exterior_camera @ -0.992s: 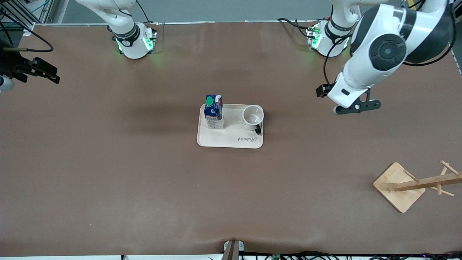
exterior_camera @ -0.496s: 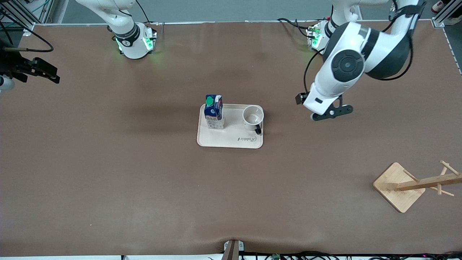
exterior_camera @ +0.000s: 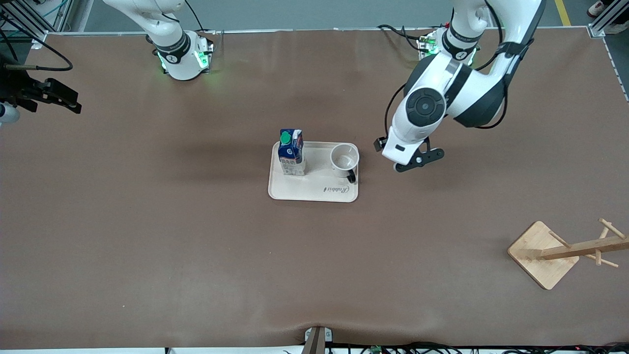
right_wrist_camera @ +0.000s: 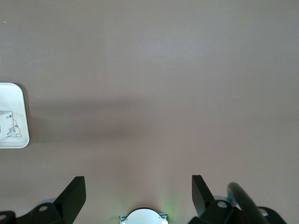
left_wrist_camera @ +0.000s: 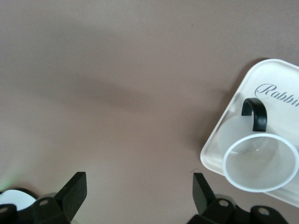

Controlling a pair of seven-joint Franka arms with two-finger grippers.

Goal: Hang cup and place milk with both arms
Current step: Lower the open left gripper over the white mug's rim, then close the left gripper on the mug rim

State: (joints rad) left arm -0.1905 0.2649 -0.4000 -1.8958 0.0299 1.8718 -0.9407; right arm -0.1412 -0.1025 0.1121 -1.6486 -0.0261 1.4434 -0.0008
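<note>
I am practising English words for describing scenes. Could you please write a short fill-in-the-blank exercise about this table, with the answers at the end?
1. The cup and the milk both stand on a white ____.
2. The milk's screw cap is ____ in colour.
3. The left gripper hangs over the bare table beside the tray with its fingers ____.
4. The wooden rack stands toward the ____ arm's end of the table.

Missing words: tray; green; open; left

A robotics lab: two bench-mounted arms (exterior_camera: 442,98), loose cables (exterior_camera: 417,348) and aluminium framing (exterior_camera: 602,22) around the brown-matted table (exterior_camera: 196,246).
</note>
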